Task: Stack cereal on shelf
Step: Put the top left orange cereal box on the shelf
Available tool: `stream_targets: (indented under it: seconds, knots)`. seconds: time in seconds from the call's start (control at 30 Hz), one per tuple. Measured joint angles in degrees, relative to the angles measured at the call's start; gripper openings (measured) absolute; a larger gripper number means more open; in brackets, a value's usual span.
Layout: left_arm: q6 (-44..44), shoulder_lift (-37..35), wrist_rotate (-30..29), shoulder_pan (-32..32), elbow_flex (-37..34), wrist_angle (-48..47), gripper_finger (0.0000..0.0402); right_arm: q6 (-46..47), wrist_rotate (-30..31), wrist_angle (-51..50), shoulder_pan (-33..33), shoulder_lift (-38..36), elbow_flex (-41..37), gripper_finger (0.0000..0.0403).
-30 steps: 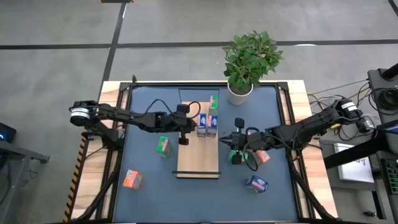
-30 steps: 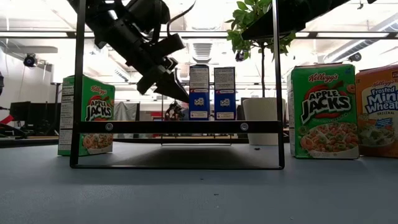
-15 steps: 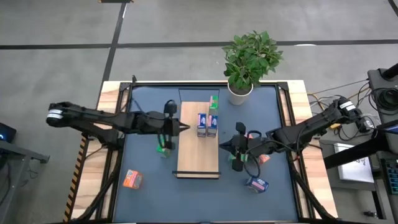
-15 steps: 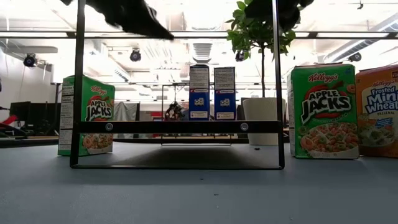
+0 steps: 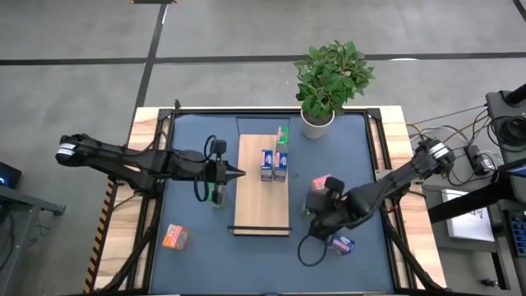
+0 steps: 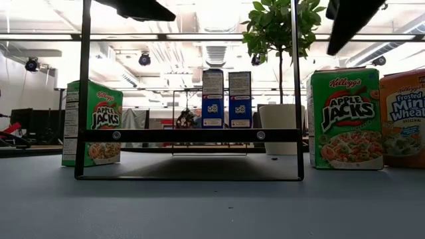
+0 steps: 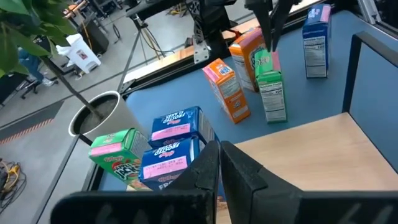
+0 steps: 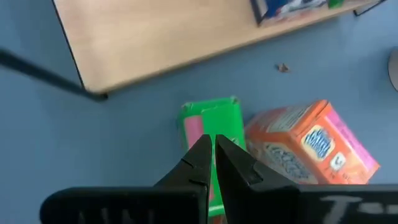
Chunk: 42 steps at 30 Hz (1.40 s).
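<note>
Right-hand orange box (image 6: pixel 411 118) cut off by the low view's right edge. Green box (image 5: pixel 216 195) at centre-left of the high view largely hidden beneath the left gripper (image 5: pixel 240 173) (print too small to read). Right wrist view blurred throughout.

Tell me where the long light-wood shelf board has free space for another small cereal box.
The light-wood shelf board is bare from the two blue cereal boxes to its near end. The far end is crowded: the blue pair and a green cereal box stand close together there.
</note>
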Motion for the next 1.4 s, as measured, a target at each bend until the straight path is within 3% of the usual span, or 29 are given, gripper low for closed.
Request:
stream_targets:
  seconds: [0.3,0.57,0.73,0.87,1.17,1.4]
  knots:
    - [1.25,0.78,0.0,0.02,0.0,-0.05,0.0,-0.33,-2.29,-1.52,0.06,1.95,1.58,0.0026]
    - [1.45,0.83,0.0,0.02,-0.02,0.48,0.0,-0.21,-1.37,-1.49,0.0,-0.88,0.56,0.0132]
    - [1.59,0.83,0.0,0.02,-0.02,0.77,0.0,0.31,3.2,-4.04,-0.37,-2.17,0.56,0.0198]
    - [2.33,0.85,-0.02,0.02,0.04,0.83,0.0,-6.42,3.25,-8.41,-0.62,-2.86,0.54,0.023]
    - [2.98,0.85,-0.02,0.02,0.78,1.02,0.0,-13.73,3.12,-12.38,-4.77,-5.51,0.07,0.024]
    - [3.0,0.83,-0.02,0.02,1.16,2.34,0.0,-25.71,3.07,-2.18,-10.15,-11.78,-5.24,0.0234]
